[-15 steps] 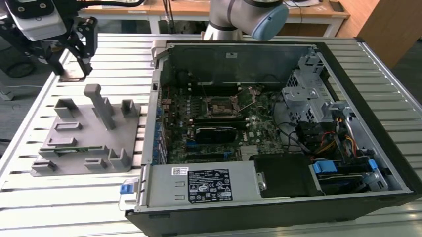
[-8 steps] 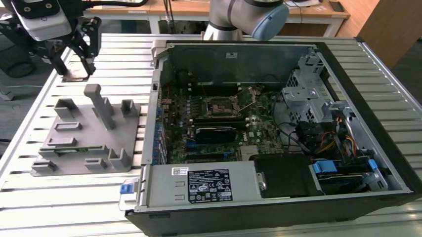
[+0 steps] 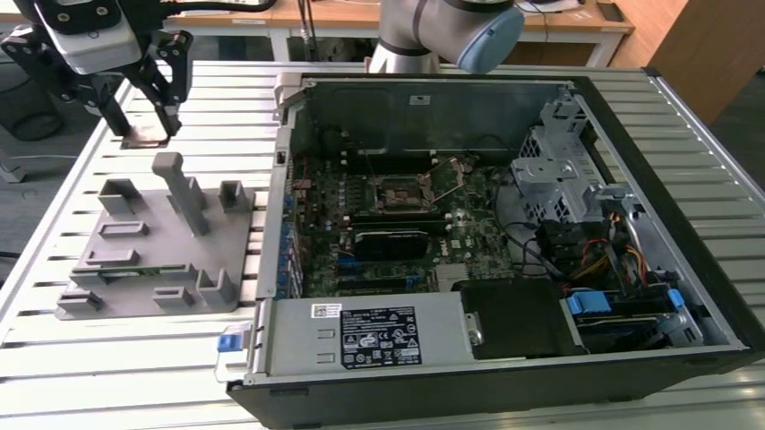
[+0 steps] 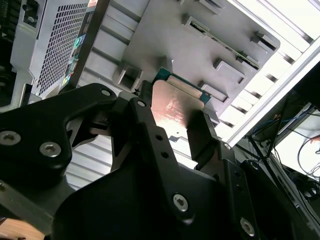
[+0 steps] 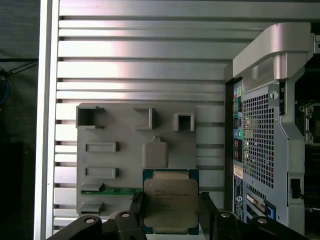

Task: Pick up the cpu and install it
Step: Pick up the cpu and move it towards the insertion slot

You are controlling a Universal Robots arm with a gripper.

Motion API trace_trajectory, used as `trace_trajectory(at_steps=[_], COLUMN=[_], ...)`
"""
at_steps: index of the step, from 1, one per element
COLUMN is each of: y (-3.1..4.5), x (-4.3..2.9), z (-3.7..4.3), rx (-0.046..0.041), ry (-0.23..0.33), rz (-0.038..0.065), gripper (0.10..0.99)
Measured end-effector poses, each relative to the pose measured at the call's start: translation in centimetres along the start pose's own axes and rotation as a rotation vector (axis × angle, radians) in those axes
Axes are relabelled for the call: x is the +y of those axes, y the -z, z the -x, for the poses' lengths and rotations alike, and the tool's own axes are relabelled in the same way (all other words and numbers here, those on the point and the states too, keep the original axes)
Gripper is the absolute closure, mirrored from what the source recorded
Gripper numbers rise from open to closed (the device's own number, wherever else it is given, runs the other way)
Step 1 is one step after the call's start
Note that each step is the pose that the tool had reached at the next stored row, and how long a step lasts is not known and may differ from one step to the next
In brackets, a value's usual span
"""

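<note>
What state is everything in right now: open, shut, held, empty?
hand: shut on the cpu.
cpu: held flat in the hand, in the air clear of the grey fixture.
grey fixture: resting on the table, a green strip in one slot.
computer case: open, motherboard exposed.

Fixture on table beside computer case, cpu in end effector
</note>
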State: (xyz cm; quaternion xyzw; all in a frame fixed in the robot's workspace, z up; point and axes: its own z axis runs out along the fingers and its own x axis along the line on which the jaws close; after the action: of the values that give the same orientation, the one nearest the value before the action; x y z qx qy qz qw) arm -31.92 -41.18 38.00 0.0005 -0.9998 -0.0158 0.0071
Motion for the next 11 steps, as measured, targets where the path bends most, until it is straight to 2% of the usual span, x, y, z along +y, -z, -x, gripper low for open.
trace_trajectory(at_steps=[11], y=[0.01], x=[0.05], z=[1.0], rx=[0.0], ry=[0.0], rz=[0.0], gripper=[0.561])
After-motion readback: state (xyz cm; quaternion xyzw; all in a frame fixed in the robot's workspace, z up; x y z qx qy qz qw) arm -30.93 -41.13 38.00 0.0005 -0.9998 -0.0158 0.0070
